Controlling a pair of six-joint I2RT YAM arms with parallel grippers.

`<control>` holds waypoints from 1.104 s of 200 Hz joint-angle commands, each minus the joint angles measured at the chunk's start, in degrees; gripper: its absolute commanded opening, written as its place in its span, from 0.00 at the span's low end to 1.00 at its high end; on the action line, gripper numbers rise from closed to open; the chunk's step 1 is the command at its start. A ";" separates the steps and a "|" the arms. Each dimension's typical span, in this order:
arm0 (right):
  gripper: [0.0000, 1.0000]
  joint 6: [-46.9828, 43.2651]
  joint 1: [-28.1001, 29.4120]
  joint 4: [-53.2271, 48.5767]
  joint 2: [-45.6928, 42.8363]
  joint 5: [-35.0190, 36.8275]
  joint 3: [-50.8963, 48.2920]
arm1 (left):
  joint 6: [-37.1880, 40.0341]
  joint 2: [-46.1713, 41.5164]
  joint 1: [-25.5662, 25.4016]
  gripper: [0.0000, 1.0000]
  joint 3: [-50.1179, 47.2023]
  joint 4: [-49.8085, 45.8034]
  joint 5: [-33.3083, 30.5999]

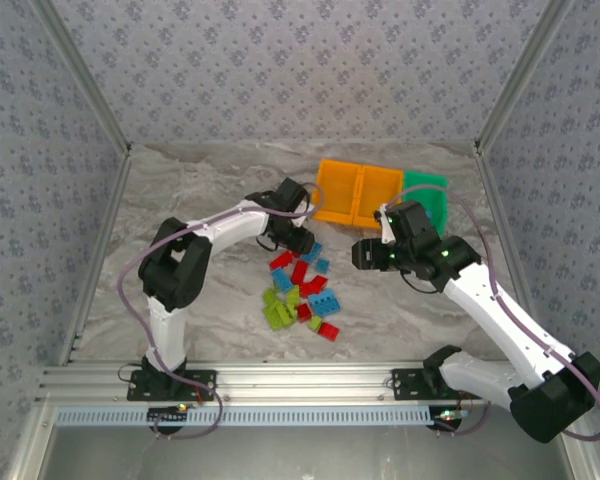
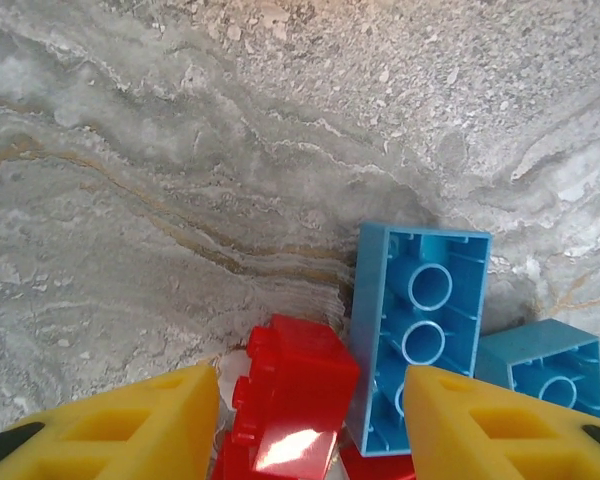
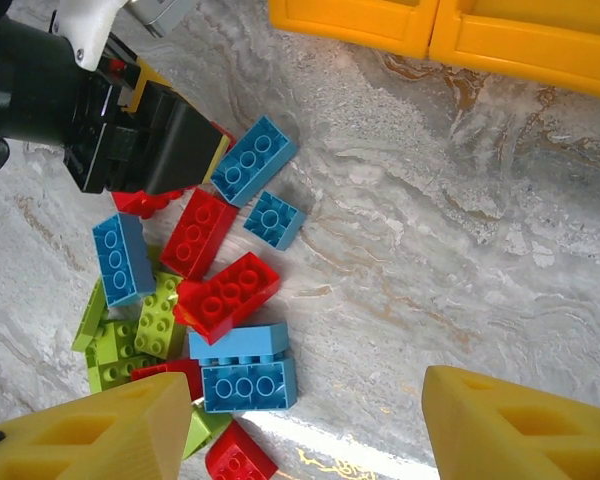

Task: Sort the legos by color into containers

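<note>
The legos (image 1: 300,292), red, blue and lime green, lie in a loose pile mid-table. My left gripper (image 1: 298,240) is down at the pile's far end. Its yellow fingers (image 2: 130,425) stand either side of a red brick (image 2: 295,385), and a long blue brick (image 2: 420,310) lies upside down against the right finger. A thin gap shows beside the red brick's studs. My right gripper (image 1: 365,253) hovers open to the right of the pile, over bare marble (image 3: 305,400). The containers stand at the back right: two orange (image 1: 358,192) and one green (image 1: 430,200).
A second blue brick (image 2: 545,370) lies just right of the left fingers. In the right wrist view the left gripper (image 3: 170,140) hangs over the pile, blue bricks (image 3: 245,370) and a red one (image 3: 230,295) lie near my left finger, and the orange bins' wall (image 3: 440,35) runs along the top.
</note>
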 commanded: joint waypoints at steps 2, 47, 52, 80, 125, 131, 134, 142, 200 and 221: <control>0.65 0.49 0.26 -1.58 -0.83 1.19 -0.21 | 1.98 1.32 0.11 0.48 1.45 -2.38 0.10; 0.65 1.40 0.24 -1.54 -0.89 1.19 0.12 | 2.63 1.78 0.28 0.39 -0.58 -0.75 -1.92; 0.66 1.42 0.25 -1.70 -0.92 1.24 0.29 | 2.68 1.89 0.42 0.38 -0.63 -0.80 -2.34; 0.66 1.46 0.36 -2.16 -0.92 1.08 0.71 | 2.24 1.57 0.45 0.32 -1.75 0.13 -4.41; 0.66 1.80 1.63 -2.02 -1.42 -0.83 1.33 | 1.67 0.36 0.46 0.23 -2.40 0.96 -4.16; 0.66 1.94 1.75 -1.99 -1.61 -1.12 1.48 | 1.55 -0.15 0.46 0.23 -2.31 0.96 -4.16; 0.66 2.06 1.92 -1.98 -1.74 -1.26 1.57 | 1.42 -0.45 0.45 0.23 -2.23 0.98 -4.16; 0.66 2.26 2.08 -1.92 -2.06 -1.25 1.76 | 1.30 -1.56 0.42 0.23 -1.98 0.97 -4.16; 0.67 3.29 2.19 -3.32 -5.55 2.75 3.43 | 5.16 -6.22 -3.53 0.22 9.64 -0.12 -10.75; 0.67 3.81 2.16 -3.47 -6.66 4.20 3.14 | 5.94 -2.09 -3.65 0.22 16.73 0.96 -13.11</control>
